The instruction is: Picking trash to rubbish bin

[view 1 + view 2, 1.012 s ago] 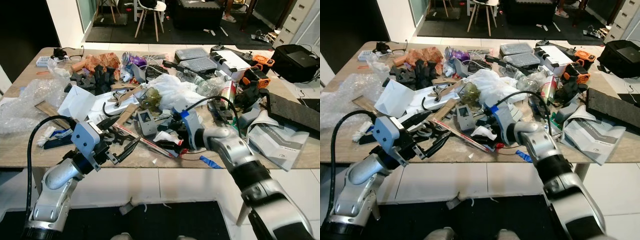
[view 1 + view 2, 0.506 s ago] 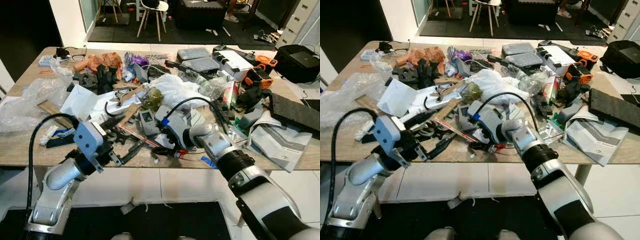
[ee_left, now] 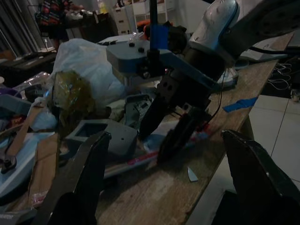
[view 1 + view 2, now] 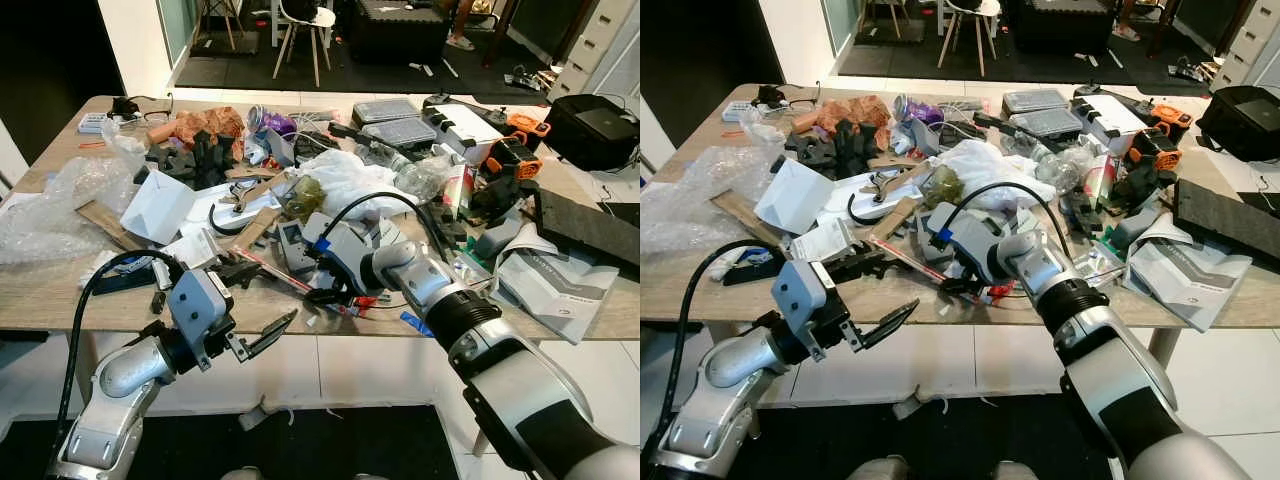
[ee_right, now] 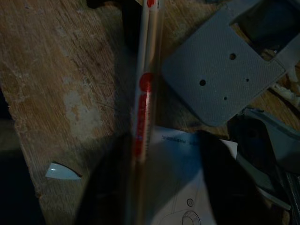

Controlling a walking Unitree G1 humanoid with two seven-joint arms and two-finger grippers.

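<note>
Trash strip (image 5: 143,93), long, thin, red-marked: lies near table (image 4: 40,305) front edge amid clutter. Looks light, stiff, slick; pinch mid-length. Right gripper (image 4: 958,288) fingers spread, straddling it, not clamped. Left gripper (image 4: 262,338) agape, empty, off table edge.

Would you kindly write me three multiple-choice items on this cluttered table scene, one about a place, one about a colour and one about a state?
1. Where is the right gripper?
A. Down at the table's front edge, over a red-and-white strip
B. Above the black bag
C. At the floor

2. What colour is the tape scrap on the table edge?
A. Yellow
B. Blue
C. Green

3. How is the left gripper?
A. Shut on a bottle
B. Shut on paper
C. Open and empty, off the table's front edge

Answers: 1 A, its fingers straddle the strip; 2 B, the scrap is plainly blue; 3 C, its fingers are spread with nothing between them.
</note>
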